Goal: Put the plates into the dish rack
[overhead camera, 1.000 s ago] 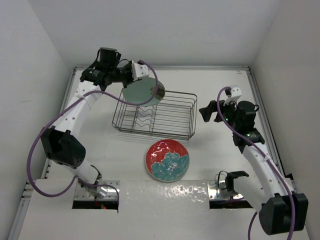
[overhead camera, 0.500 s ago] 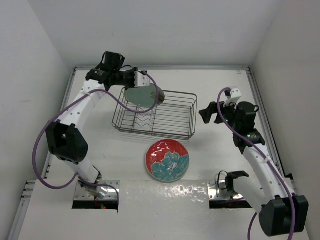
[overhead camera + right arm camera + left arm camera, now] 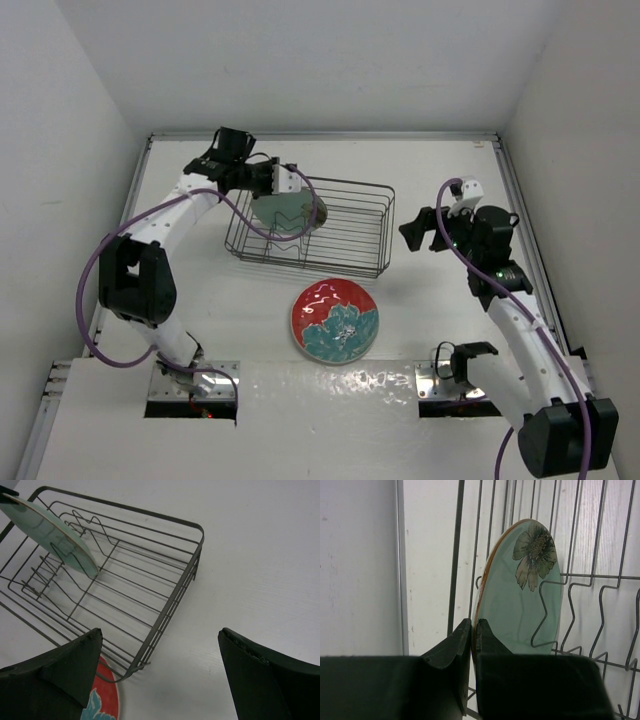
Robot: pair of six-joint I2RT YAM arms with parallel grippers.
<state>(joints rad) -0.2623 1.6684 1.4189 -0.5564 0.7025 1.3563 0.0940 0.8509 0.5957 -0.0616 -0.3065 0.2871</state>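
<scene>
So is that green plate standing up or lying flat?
On edge, tilted: the green plate leans inside the dish rack, rim pinched by the left gripper. Whether it's seated, cannot tell.

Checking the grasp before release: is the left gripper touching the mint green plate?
Touching. The left wrist view shows the left gripper pinching the mint green plate at its rim, no gap visible.

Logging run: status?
Left gripper shut on pale mint green plate, tilted in dark wire dish rack. Right gripper open. Red flower-patterned plate on table. Nothing blocking.

One plate [image 3: 283, 212] in dish rack [image 3: 350, 232], left end; other plate [image 3: 335, 320] before rack.
</scene>
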